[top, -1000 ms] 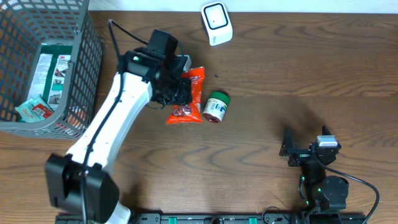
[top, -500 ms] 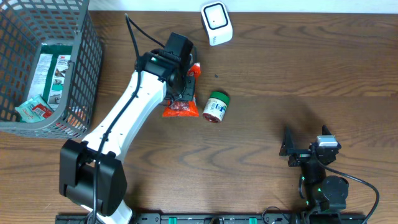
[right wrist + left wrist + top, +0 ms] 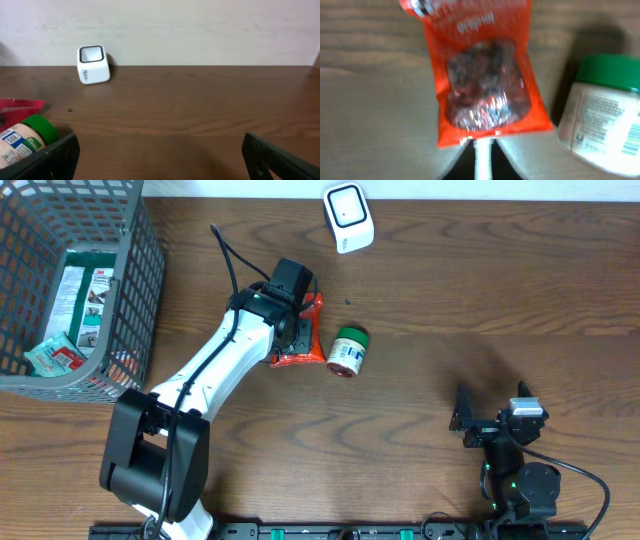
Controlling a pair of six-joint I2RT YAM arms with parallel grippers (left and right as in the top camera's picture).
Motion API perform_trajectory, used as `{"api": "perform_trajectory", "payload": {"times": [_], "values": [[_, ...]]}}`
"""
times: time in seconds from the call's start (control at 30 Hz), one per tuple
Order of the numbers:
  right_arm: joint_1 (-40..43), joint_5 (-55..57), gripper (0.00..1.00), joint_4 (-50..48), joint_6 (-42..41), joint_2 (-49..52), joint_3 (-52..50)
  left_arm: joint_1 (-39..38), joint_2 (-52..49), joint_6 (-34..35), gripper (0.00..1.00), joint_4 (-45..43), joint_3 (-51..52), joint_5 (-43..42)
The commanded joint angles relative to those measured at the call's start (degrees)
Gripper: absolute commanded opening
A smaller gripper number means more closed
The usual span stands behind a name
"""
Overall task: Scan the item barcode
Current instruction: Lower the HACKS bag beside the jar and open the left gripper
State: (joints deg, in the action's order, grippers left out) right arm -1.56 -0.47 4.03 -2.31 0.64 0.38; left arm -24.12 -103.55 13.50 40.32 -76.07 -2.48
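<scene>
An orange snack packet (image 3: 312,358) lies on the wooden table, mostly covered by my left arm in the overhead view. In the left wrist view the packet (image 3: 482,85) fills the middle. My left gripper (image 3: 482,142) (image 3: 296,332) has its jaws nearly together above the packet. A white jar with a green lid (image 3: 349,351) (image 3: 605,115) lies on its side just right of the packet. The white barcode scanner (image 3: 348,216) (image 3: 93,64) stands at the far edge. My right gripper (image 3: 463,420) (image 3: 160,155) rests open at the near right, holding nothing.
A grey wire basket (image 3: 130,290) with several packets inside stands at the far left. The jar (image 3: 25,137) and a red corner of the packet (image 3: 20,105) show at the left of the right wrist view.
My left arm swung right and settled lower over the packet, and its jaws closed further above the packet. The packet shifted slightly. The right arm stayed still.
</scene>
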Motion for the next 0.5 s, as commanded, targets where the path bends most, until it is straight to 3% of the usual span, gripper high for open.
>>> {"api": "perform_trajectory", "payload": {"times": [0.0,0.07,0.23,0.37,0.47], "values": [[0.24,-0.04,0.99,0.17,0.24,-0.26,-0.09,-0.02,-0.26,0.33,0.38,-0.81,-0.42,2.54],[0.24,-0.04,0.99,0.17,0.24,-0.26,-0.09,-0.02,-0.26,0.33,0.53,-1.05,-0.46,2.56],[0.24,-0.04,0.99,0.17,0.24,-0.26,-0.09,0.79,-0.28,0.31,0.73,-1.9,-0.46,4.55],[0.24,-0.04,0.99,0.17,0.24,-0.26,-0.09,4.15,-0.28,0.35,0.79,-1.57,-0.46,2.73],[0.24,-0.04,0.99,0.17,0.24,-0.26,-0.09,8.41,-0.28,-0.26,0.8,-0.81,-0.46,-6.12]]}}
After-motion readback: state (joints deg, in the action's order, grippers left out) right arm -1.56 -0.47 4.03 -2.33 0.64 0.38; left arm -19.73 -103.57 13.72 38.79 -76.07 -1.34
